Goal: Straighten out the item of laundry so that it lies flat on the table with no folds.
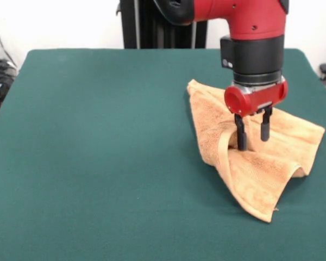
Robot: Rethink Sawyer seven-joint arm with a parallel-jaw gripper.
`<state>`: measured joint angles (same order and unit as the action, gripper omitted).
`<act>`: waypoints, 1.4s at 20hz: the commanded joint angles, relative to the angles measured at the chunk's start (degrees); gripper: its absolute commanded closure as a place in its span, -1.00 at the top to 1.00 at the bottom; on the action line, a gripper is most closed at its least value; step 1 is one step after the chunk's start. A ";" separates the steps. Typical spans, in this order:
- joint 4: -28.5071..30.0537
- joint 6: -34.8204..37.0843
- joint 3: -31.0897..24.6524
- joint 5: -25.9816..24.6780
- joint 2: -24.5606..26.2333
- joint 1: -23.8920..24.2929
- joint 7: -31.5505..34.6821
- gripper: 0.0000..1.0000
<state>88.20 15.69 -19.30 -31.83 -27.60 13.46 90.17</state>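
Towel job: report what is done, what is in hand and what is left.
Done: nothing looks finished; the towel is still rumpled on the table, with a raised fold through its middle and one edge lifted. In hand: the gripper is down over that fold, fingers apart, one at the ridge. Left: pulling the cloth out until it lies flat.

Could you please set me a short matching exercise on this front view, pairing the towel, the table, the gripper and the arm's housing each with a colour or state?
Things:
1. towel
2. table
3. gripper
4. arm housing

Descriptions:
A. dark green, flat
B. red, at the picture's top
C. tan-orange, rumpled with raised folds
D. black fingers apart, pointing down at the cloth

Pairs: 1-C, 2-A, 3-D, 4-B
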 commanded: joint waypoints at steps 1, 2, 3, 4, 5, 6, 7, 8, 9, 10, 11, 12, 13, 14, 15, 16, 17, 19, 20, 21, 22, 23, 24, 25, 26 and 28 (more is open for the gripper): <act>-0.77 0.51 1.25 0.82 -1.97 -1.66 6.90 1.00; -0.21 2.08 0.67 1.65 -2.81 -1.12 6.34 1.00; 0.56 4.87 -0.12 2.81 -3.28 -0.46 5.41 1.00; 1.08 7.03 -0.65 3.17 -3.43 -0.11 4.14 1.00; 1.24 8.02 -0.70 3.10 -3.26 -0.09 3.33 1.00; 1.45 7.70 -0.46 2.64 -2.73 -0.10 3.02 1.00; 1.55 8.08 -0.50 2.88 -2.94 -0.07 2.92 1.00; 1.60 8.24 -0.18 2.97 -3.01 -0.20 3.15 1.00; 1.29 8.96 0.61 2.89 -2.94 -0.60 3.25 1.00; 1.32 10.79 1.53 3.13 -3.34 -0.99 3.27 1.00; 1.29 12.27 2.15 2.92 -3.54 -1.09 2.61 1.00; 1.24 13.33 2.60 2.49 -3.51 -1.21 1.79 1.00; 1.20 13.73 3.21 1.84 -3.28 -1.39 1.31 1.00; 0.83 14.15 3.99 0.86 -2.86 -1.77 0.78 1.00; 0.46 15.38 4.77 0.09 -2.45 -2.16 0.12 1.00; 0.02 15.68 5.27 -0.52 -2.04 -2.41 -0.06 1.00; -0.42 15.99 5.77 -1.14 -1.64 -2.65 -0.23 1.00; -1.18 16.54 6.28 -2.07 -0.44 -2.53 -1.01 1.00; -1.61 16.63 6.43 -2.89 0.35 -2.33 -1.80 1.00; -1.96 16.18 6.33 -3.67 1.16 -1.89 -2.48 1.00; -2.07 15.45 5.84 -4.07 1.65 -1.28 -3.00 1.00; -2.38 14.99 5.43 -4.25 2.56 -0.51 -3.39 1.00; -2.98 14.08 5.23 -4.84 3.52 0.17 -3.83 1.00; -3.51 13.91 5.19 -5.39 4.30 0.57 -4.36 1.00; -4.06 13.63 5.09 -5.89 4.95 0.99 -4.83 1.00; -5.45 13.05 5.14 -7.32 6.13 1.41 -5.76 1.00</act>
<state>85.73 25.13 -13.87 -34.49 -28.88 14.10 90.15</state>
